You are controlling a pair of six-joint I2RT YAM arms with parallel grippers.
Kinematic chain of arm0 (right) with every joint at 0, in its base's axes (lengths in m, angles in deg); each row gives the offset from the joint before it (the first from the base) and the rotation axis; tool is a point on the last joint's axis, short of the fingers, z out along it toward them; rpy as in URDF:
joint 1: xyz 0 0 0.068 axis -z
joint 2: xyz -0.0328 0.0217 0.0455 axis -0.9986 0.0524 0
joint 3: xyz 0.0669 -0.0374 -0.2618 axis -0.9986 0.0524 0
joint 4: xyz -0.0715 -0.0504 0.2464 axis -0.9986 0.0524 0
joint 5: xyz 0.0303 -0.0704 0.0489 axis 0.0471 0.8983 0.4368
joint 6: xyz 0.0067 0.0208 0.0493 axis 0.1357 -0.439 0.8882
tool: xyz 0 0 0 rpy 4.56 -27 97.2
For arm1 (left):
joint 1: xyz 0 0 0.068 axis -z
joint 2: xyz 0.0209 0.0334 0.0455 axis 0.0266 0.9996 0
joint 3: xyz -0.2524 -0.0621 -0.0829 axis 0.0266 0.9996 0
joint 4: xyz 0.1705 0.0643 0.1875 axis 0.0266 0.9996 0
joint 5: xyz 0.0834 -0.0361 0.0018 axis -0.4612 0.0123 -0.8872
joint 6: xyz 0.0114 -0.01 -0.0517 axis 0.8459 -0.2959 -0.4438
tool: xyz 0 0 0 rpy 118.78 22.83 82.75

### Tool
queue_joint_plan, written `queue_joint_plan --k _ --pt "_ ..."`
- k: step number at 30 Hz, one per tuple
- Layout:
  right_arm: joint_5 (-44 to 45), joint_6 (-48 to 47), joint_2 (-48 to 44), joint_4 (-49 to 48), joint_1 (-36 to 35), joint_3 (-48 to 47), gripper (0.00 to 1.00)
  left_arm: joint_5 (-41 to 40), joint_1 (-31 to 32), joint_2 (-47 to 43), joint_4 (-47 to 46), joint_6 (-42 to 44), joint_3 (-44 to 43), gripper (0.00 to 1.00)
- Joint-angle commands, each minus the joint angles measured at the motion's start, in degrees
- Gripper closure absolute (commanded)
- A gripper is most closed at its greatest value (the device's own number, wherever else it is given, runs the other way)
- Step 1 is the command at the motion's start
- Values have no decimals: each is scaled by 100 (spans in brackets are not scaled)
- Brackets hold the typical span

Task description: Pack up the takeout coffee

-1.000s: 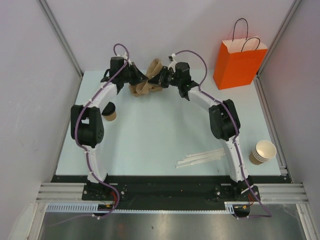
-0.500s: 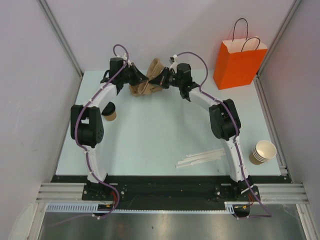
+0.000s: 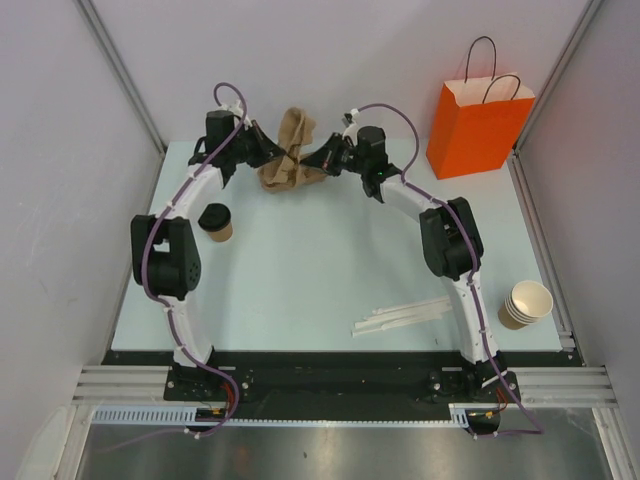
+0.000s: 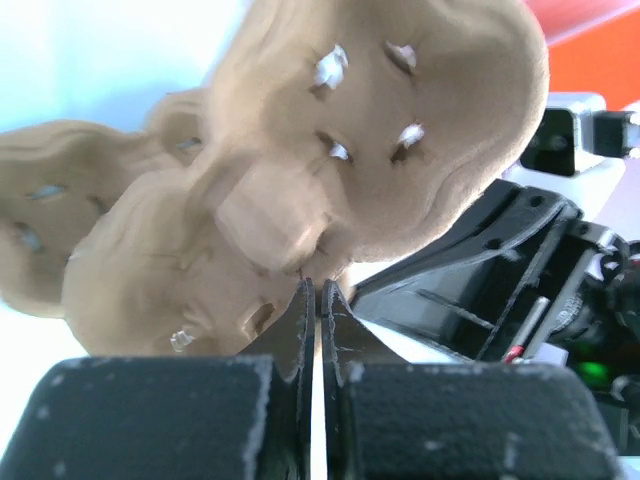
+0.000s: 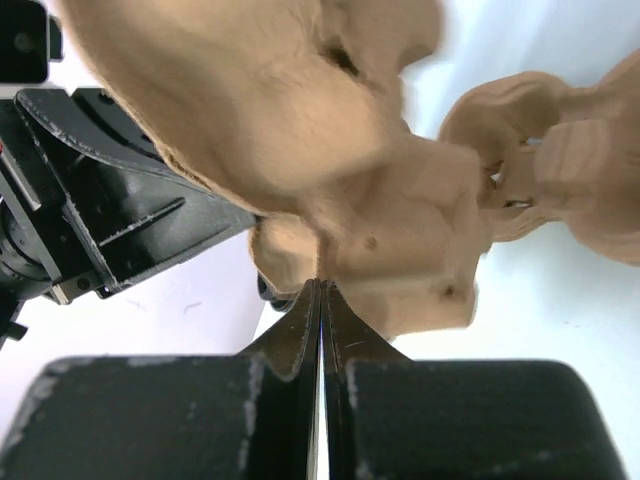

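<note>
The takeout coffee (image 3: 215, 222), a tan cup with a black lid, stands on the table left of centre, beside the left arm. Neither gripper touches it. At the back of the table both grippers hold brown pulp cup carriers (image 3: 291, 150). My left gripper (image 3: 266, 148) (image 4: 320, 290) is shut on the edge of one carrier (image 4: 390, 130), and another carrier (image 4: 120, 250) shows behind it. From the other side, my right gripper (image 3: 318, 158) (image 5: 322, 285) is shut on a carrier's rim (image 5: 300, 130). A second carrier (image 5: 560, 170) lies on the table beyond.
An orange paper bag (image 3: 478, 125) with black handles stands upright at the back right. A stack of lidless paper cups (image 3: 525, 303) lies near the right edge. White paper-wrapped sticks (image 3: 400, 318) lie by the front edge. Grey walls enclose the table.
The right gripper has closed on the carrier. The left arm has shifted slightly left and back, taking the upper carrier with it, and the coffee now shows in full.
</note>
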Motion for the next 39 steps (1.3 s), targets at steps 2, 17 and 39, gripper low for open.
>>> queue_joint_plan --k 2,17,39 --pt "117 -19 -81 -64 240 29 100 -239 -219 -506 172 542 -196 100" --pt "73 -10 -151 -81 345 -24 100 -186 -254 -1033 1235 2027 -485 100" --pt "-77 7 -573 -222 354 240 100 368 -2689 -4618 5517 7027 2184 100"
